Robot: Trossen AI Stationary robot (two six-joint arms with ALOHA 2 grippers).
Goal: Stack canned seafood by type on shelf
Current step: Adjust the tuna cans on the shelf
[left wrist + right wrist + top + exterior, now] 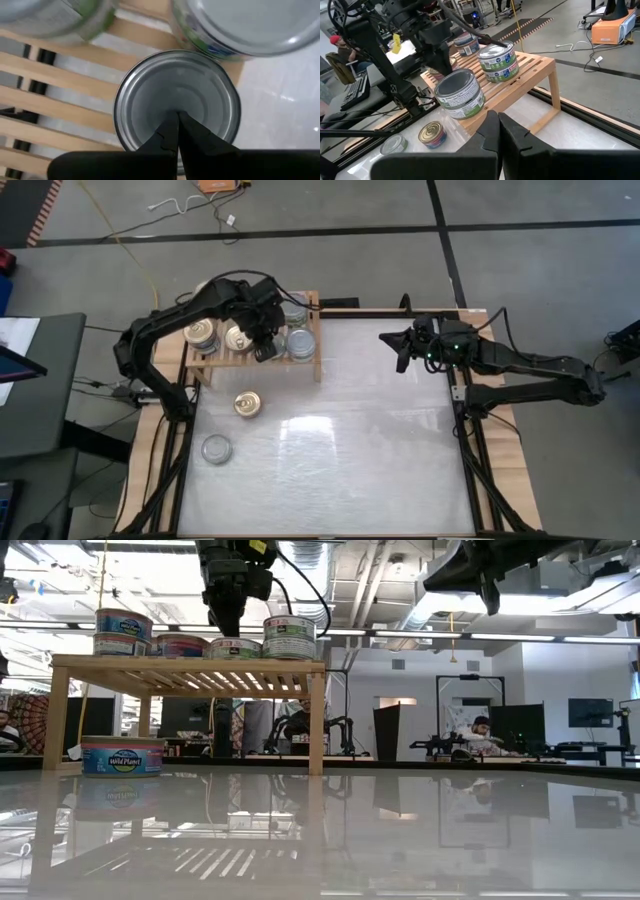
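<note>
The light-wood slatted shelf stands at the table's far left and carries several cans. Among them are gold-topped ones and silver-topped stacks. My left gripper is shut and points down over a single silver-topped can near the shelf's front edge. Two cans rest on the table, one gold-topped and one silver-topped. My right gripper is shut and hovers to the right of the shelf. My left gripper's shut fingertips point down from above at the middle of the can's silver top. The can stands upright on the shelf slats. I cannot tell whether the fingertips touch it.
Taller stacked cans stand close to the right of the left gripper. The white tabletop spreads in front of and to the right of the shelf. People sit in the room behind the table.
</note>
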